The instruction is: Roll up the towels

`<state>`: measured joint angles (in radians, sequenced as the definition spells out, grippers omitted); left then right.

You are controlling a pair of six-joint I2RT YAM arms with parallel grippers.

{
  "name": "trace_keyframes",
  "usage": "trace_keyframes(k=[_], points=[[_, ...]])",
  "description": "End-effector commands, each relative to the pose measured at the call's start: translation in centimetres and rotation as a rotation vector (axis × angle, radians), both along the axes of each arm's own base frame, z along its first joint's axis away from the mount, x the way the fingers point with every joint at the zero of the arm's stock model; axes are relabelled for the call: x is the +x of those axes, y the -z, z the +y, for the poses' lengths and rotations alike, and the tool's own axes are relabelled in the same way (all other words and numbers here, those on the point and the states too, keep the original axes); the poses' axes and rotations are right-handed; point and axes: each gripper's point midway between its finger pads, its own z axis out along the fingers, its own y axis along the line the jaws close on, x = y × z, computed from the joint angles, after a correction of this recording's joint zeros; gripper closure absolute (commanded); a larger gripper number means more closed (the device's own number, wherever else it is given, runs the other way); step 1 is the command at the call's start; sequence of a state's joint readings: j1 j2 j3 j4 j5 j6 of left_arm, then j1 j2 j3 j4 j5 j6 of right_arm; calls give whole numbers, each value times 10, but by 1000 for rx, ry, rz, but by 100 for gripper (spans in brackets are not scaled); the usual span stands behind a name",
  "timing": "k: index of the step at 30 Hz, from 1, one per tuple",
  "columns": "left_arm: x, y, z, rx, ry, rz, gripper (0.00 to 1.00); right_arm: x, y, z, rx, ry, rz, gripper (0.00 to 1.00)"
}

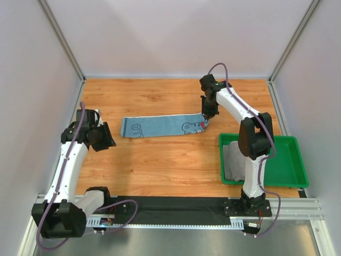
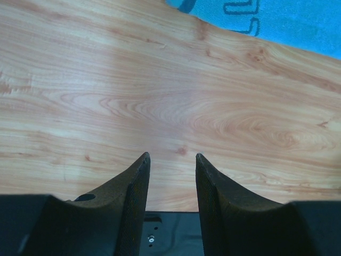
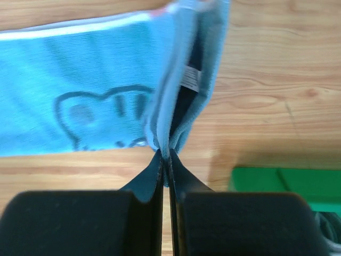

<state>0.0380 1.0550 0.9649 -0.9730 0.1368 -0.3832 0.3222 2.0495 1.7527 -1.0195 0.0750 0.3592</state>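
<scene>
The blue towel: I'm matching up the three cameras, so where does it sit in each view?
Top external: the blue towel lies mid-table, its right end pinched by the right gripper.
Left wrist: only the towel's edge shows, top right, beyond the open left gripper.
Right wrist: the towel fills the upper left, its end fold clamped.
Shared landmark: the wooden table.

blue towel [image 1: 162, 127]: dark line drawings, red mark; green tray [image 1: 290, 160]; grey towel [image 1: 233, 160]
</scene>
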Motion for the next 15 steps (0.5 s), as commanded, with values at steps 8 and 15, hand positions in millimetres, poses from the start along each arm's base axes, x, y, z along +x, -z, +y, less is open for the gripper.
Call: trace_keyframes(k=[8,15], points=[[-7,-12,-6,-30,-14,-98,53,1,-92,117,78,-217,-200,100],[-8,-12,4,15,-50,-88,54,-9,-116,188,198,-332,-231,100]])
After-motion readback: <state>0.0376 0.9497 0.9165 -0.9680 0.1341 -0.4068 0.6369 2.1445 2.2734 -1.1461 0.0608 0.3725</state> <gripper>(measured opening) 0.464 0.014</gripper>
